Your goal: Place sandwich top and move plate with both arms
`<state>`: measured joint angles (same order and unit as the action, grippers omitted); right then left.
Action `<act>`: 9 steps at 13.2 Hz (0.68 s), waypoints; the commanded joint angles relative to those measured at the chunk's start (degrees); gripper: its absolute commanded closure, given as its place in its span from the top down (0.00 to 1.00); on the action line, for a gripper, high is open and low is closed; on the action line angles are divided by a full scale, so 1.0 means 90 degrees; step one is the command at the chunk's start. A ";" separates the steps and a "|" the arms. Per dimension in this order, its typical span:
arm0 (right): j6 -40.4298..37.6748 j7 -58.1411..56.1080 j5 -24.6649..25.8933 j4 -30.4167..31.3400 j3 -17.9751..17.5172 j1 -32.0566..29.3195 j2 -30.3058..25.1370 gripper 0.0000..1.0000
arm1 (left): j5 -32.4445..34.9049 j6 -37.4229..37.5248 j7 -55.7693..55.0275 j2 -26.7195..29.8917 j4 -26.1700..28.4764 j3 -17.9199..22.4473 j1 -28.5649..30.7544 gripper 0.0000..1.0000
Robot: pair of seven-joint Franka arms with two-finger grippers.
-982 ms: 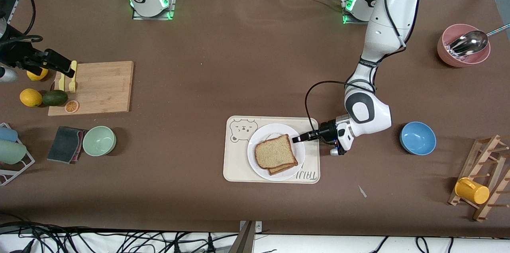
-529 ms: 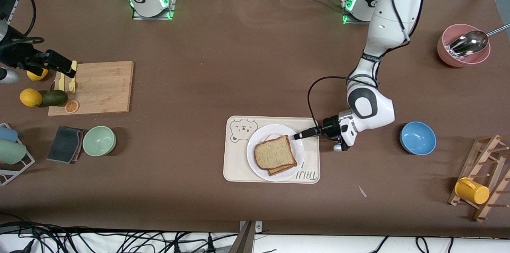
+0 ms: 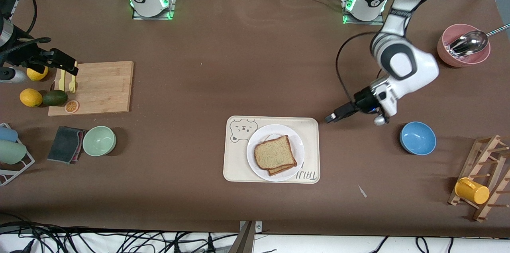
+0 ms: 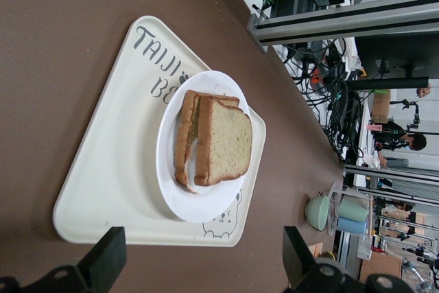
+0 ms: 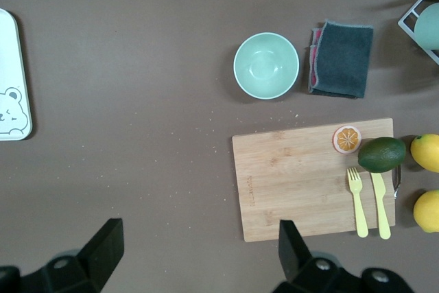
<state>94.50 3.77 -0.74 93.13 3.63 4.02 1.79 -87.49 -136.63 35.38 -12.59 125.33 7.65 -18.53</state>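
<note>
The sandwich top point(image 3: 274, 151), a light tan speckled slice, lies on a darker slice on the white plate point(image 3: 295, 147). The plate sits on the cream bear-print tray point(image 3: 239, 167). My left gripper point(image 3: 330, 118) hangs open and empty over bare table, just off the tray's corner toward the left arm's end. In the left wrist view the sandwich top point(image 4: 225, 139), plate point(image 4: 206, 200) and tray point(image 4: 103, 169) lie ahead of the left gripper point(image 4: 202, 265). My right gripper point(image 3: 71, 69) waits open over the cutting board's edge; in its own view the right gripper point(image 5: 199, 252) holds nothing.
A wooden cutting board point(image 3: 97, 85) with fork and knife, lemons, an avocado, a green bowl point(image 3: 99, 140) and a grey cloth lie toward the right arm's end. A blue bowl point(image 3: 417, 138), a pink bowl with a spoon point(image 3: 463, 45) and a mug rack point(image 3: 482, 181) stand toward the left arm's end.
The left gripper has opened at the plate's rim, then lifted and pulled back off the tray toward the left arm's end. The right arm has barely shifted.
</note>
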 commanded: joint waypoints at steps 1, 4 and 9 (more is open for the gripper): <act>-0.0138 -0.0048 0.0092 -0.0153 0.0006 -0.0008 0.0036 1.00 | 0.1965 -0.0103 -0.0044 0.1230 0.0781 -0.0059 0.0105 1.00; -0.0119 -0.0038 0.0102 -0.0153 0.0007 -0.0008 0.0036 1.00 | 0.4723 0.0392 -0.0978 0.1915 0.0703 -0.0060 0.0388 1.00; -0.0129 -0.0038 0.0112 -0.0153 0.0016 -0.0027 0.0045 1.00 | 0.8046 0.2118 -0.1791 0.2688 -0.0075 0.0183 0.0516 1.00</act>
<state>94.49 3.77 -0.44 93.08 3.80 3.96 1.80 -21.96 -124.17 21.93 9.96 128.70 8.08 -14.16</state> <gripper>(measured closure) 0.000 0.000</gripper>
